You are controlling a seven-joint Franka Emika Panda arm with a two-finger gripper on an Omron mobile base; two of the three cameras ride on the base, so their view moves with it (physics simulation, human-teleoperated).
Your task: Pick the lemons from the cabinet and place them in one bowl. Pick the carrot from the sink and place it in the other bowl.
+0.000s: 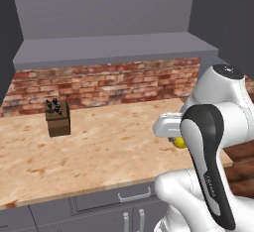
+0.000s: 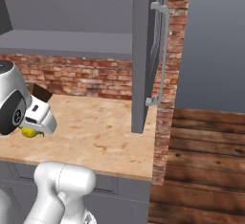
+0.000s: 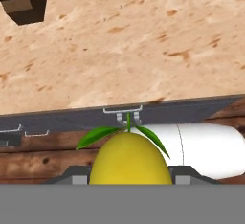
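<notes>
Your gripper [image 3: 129, 180] is closed on a lemon [image 3: 130, 160], which sits between the two fingertips with its stem and green leaves pointing away from the hand; in the left base view the same lemon [image 1: 179, 142] peeks out yellow beside the forearm, and in the right base view it hangs just under the wrist [image 2: 29, 132]. You are holding it out in front of the wooden counter [image 1: 109, 142], near the edge where the grey drawer fronts [image 3: 72, 120] begin. The cabinet [image 2: 143, 50] stands open above, its shelf [image 1: 114, 47] bare where you can see it, and a knife block [image 1: 57, 118] stands well apart toward the brick wall. No bowl is visible from here, so you will likely have to swing or drive to find the red one. Keep the grip firm and the wrist level while you carry, since the fruit is round and could roll out of a slack pinch. Lower it close over the bowl before you let go, so it doesn't bounce out.
</notes>
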